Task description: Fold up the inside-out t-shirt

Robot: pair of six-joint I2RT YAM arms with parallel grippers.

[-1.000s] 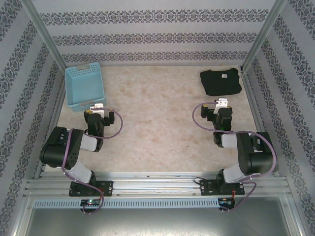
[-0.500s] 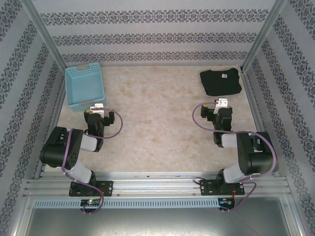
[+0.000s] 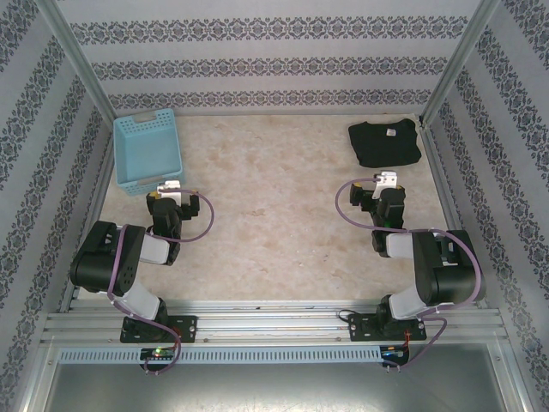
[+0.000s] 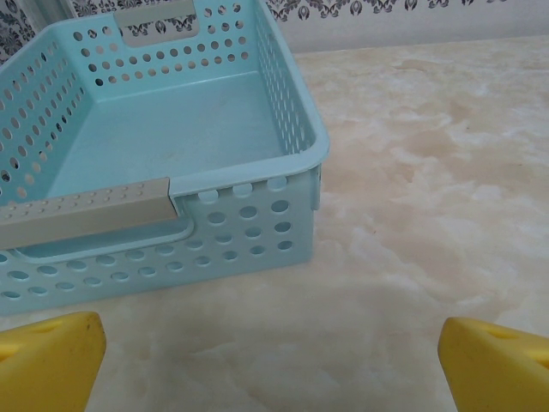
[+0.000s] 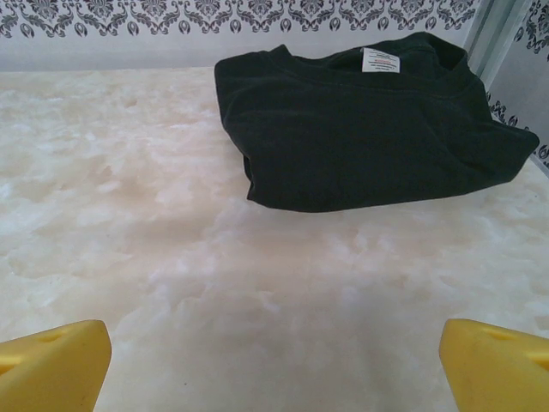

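The table has a pale, marbled beige top. A black t-shirt lies near its far right corner, folded into a compact bundle with its white neck tag showing. A light blue perforated plastic basket sits at the far left, well apart from it.

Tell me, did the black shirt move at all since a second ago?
No. The black t-shirt lies in the same far right corner of the table, just as close to the foot of the metal post as before.
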